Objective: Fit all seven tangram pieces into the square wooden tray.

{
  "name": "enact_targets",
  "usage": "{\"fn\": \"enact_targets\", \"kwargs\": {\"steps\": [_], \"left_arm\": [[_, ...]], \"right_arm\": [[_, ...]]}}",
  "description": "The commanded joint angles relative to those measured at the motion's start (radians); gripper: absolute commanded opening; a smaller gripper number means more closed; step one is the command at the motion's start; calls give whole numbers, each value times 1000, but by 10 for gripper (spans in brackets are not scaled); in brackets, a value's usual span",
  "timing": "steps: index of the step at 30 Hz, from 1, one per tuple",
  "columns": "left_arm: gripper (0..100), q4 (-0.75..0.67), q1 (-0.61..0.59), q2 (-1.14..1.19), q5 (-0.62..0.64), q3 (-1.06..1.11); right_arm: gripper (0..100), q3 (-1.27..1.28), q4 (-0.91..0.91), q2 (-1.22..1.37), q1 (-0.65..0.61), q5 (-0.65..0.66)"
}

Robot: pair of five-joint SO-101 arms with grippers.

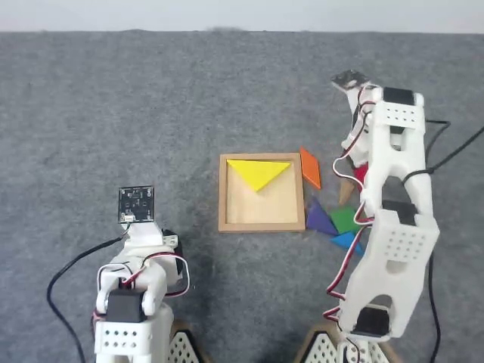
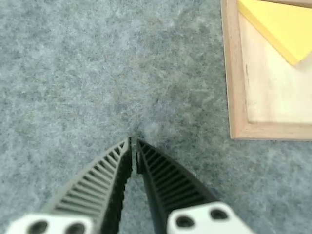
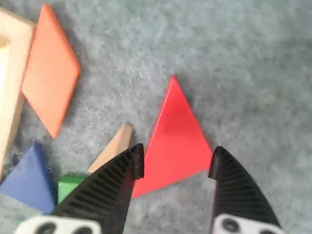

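The square wooden tray (image 1: 224, 203) lies mid-table with a yellow triangle (image 1: 258, 172) in its far half; the tray's corner (image 2: 235, 97) and the yellow triangle (image 2: 282, 27) appear in the left wrist view. To the tray's right lie an orange parallelogram (image 1: 310, 168), a purple triangle (image 1: 319, 220), a green piece (image 1: 345, 219), a blue piece (image 1: 346, 240), a tan piece (image 1: 345, 191) and a red triangle (image 1: 361, 172). My right gripper (image 3: 175, 163) is open, its fingers straddling the wide end of the red triangle (image 3: 175, 134). My left gripper (image 2: 133, 144) is shut on nothing over bare mat.
Grey felt covers the whole table (image 1: 113, 106). The right arm (image 1: 393, 197) hides part of the loose pieces. In the right wrist view, the orange parallelogram (image 3: 48, 70), tan piece (image 3: 113, 146), blue-purple triangle (image 3: 30, 178) and green piece (image 3: 68, 187) crowd close together.
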Motion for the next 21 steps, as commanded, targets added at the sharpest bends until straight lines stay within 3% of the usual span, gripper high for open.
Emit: {"fn": "enact_targets", "kwargs": {"steps": [1, 21], "left_arm": [[14, 5, -6, -20, -15, -13], [14, 5, -6, -20, -15, -13]], "right_arm": [[303, -20, 22, -101, 19, -54], [322, -64, -58, 200, 31, -52]]}}
